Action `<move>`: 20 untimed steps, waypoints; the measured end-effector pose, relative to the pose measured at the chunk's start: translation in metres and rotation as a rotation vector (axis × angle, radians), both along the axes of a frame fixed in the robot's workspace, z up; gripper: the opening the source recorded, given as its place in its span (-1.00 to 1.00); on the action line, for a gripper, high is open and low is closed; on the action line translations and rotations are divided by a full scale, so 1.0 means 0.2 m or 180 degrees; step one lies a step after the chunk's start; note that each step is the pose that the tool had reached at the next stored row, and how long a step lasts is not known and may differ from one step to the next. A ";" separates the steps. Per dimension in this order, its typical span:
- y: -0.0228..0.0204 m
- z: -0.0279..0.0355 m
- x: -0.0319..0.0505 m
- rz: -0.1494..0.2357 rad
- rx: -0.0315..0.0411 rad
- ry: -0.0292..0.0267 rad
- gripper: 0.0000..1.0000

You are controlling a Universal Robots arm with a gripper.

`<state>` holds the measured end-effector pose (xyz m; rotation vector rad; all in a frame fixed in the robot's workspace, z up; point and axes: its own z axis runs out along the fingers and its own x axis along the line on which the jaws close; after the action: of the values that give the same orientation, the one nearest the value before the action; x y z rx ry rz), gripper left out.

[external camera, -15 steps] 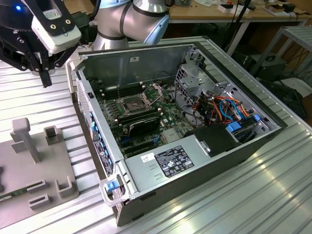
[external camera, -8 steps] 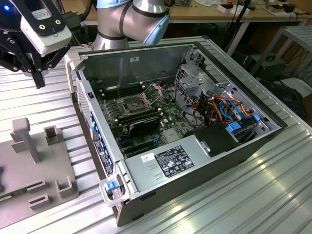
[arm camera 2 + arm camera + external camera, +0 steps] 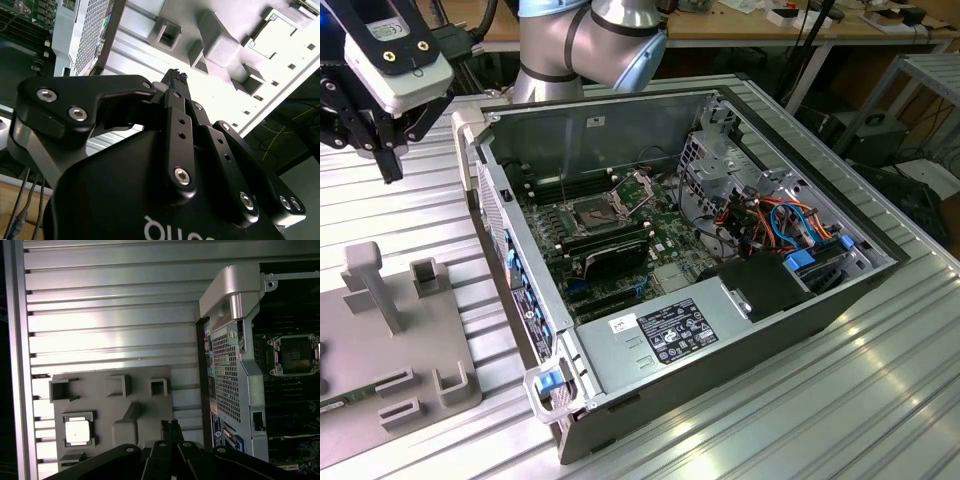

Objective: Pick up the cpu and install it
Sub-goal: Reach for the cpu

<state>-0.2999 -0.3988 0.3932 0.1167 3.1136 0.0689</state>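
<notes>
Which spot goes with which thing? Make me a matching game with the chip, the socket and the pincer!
Things:
1. chip
2. socket
3. pincer

Spots:
A. inside the computer case
B. in the air outside the case, shut, holding nothing
C. in a square pocket of the grey tray

Pairs: 1-C, 2-A, 3-B

One cpu (image 3: 77, 431) in one grey holder tray (image 3: 105, 410) near the claw (image 3: 170, 425); one open computer case (image 3: 227, 375) just beside the claw, with one bare socket (image 3: 295, 355) (square, metal-framed) farther off.
</notes>
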 end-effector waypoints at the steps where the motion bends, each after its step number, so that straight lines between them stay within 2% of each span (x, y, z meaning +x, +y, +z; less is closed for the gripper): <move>1: 0.000 0.000 -0.004 0.0000 0.0000 0.0000 -0.79; 10: 0.000 0.000 -0.050 0.0000 0.0000 0.0000 -0.79; 20: 0.000 0.000 -0.054 0.0000 0.0000 0.0000 -0.79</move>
<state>-0.3107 -0.3988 0.3932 0.1166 3.1137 0.0689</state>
